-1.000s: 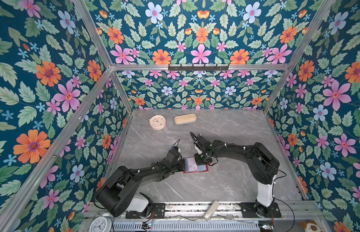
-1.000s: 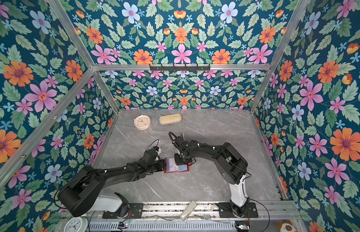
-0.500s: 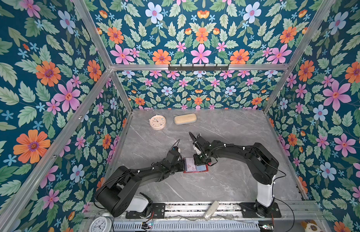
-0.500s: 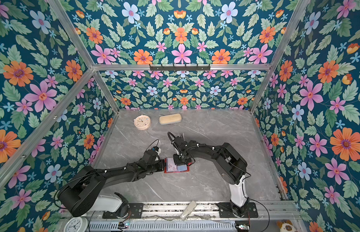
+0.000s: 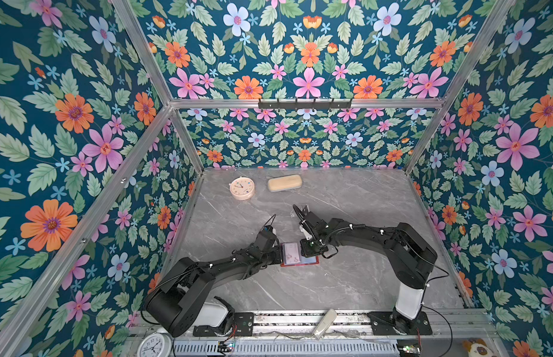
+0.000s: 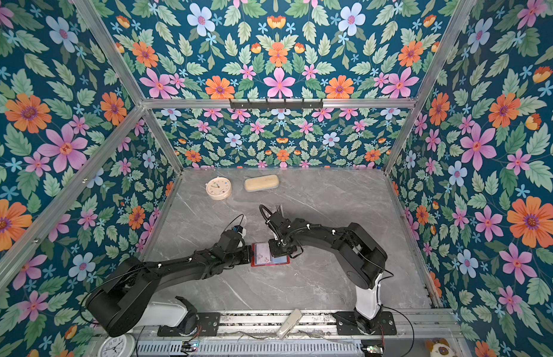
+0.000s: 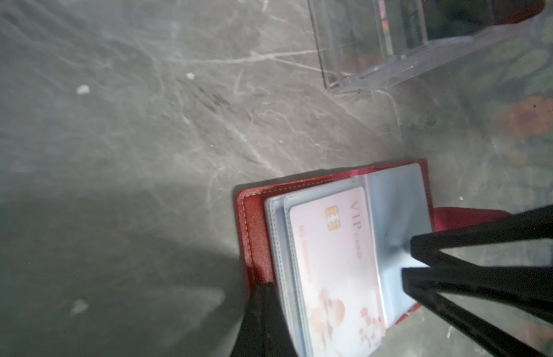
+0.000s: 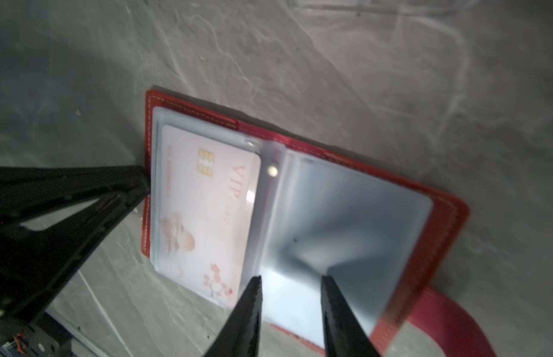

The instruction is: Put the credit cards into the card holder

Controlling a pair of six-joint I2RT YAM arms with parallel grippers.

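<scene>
Shows red card holder [image 8: 448, 222] spread mid-table, long axis 9 to 3 o'clock, pink credit card [image 8: 207, 210] sleeved in its 9 o'clock page. Right gripper [image 8: 290, 279], jaws partly apart, empty, over 3 o'clock page; left gripper [image 7: 263, 290] closed at 9 o'clock edge. Clear stand [image 7: 377, 46] at 12 o'clock, nearer right gripper. Grey marble tabletop [image 5: 361, 216], floral walls [image 5: 83, 123].

In both top views my right gripper [image 5: 310, 248] hides the card holder's [image 5: 292, 262] right page. My left gripper [image 8: 136, 185] meets the holder's left edge, but I cannot tell whether it pinches it. The pink card's [image 8: 207, 197] small print is blurred. The holder's strap [image 8: 454, 318] and the clear stand [image 7: 361, 46] are cut off by picture edges.
</scene>
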